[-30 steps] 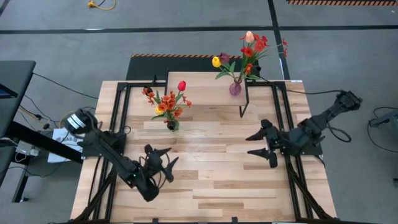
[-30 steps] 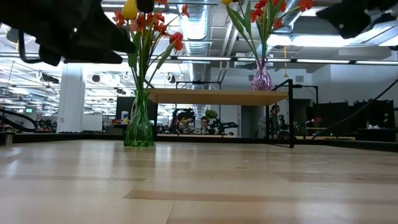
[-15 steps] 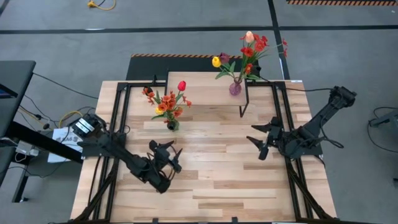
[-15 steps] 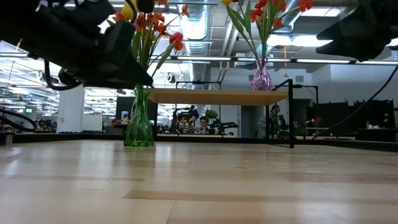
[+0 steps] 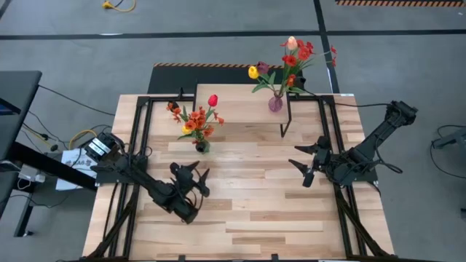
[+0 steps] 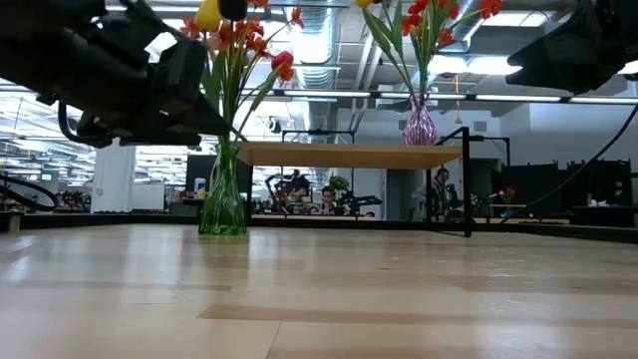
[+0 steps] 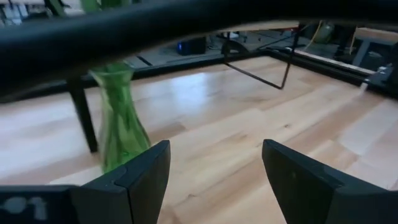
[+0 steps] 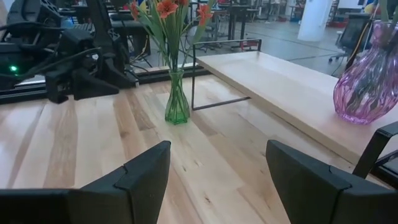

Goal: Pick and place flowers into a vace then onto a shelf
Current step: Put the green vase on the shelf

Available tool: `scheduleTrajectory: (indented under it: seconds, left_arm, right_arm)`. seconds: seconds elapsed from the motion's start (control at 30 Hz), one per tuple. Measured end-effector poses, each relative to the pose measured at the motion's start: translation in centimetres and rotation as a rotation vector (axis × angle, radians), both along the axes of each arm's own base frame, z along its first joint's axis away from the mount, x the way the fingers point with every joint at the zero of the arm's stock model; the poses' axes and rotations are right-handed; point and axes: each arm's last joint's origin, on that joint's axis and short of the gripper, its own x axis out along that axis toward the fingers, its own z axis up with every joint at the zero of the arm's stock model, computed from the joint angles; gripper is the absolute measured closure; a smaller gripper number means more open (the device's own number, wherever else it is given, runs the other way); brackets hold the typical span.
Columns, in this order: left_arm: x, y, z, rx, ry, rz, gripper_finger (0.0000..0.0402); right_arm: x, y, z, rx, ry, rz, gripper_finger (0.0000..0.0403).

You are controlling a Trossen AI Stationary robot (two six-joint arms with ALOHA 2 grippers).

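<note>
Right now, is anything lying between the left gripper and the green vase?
No. In the high view only bare tabletop separates the open left gripper from the green vase; the left wrist view shows the same.

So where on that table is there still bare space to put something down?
The front planks, between and before the open left gripper and open right gripper, are bare. So is the shelf left of the purple vase. It is tighter around the green vase by the shelf's left end.

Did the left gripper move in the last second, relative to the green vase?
Yes. In the high view the left gripper has shifted up the picture, toward the green vase, with its fingers open.
</note>
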Motion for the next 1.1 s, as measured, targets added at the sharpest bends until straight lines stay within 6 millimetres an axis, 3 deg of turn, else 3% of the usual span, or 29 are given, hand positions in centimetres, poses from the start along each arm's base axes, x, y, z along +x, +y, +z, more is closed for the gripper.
scheduleTrajectory:
  seconds: [0.3, 0.57, 1.1]
  left_arm:
    - [-1.8, 1.3, -0.1, 0.139, 0.048, 0.035, 0.0157]
    - [-4.0, 2.7, -2.0, 0.127, -0.040, 0.049, 0.0157]
    - [-4.3, 4.7, -2.2, 0.231, 0.048, 0.102, 0.0157]
  right_arm:
    - [0.1, 0.1, 0.4, -0.071, 0.008, 0.020, 0.0145]
    - [0.3, 0.3, 1.4, -0.206, 0.008, 0.051, 0.0145]
    - [0.4, 0.4, 1.7, -0.277, 0.021, 0.060, 0.0145]
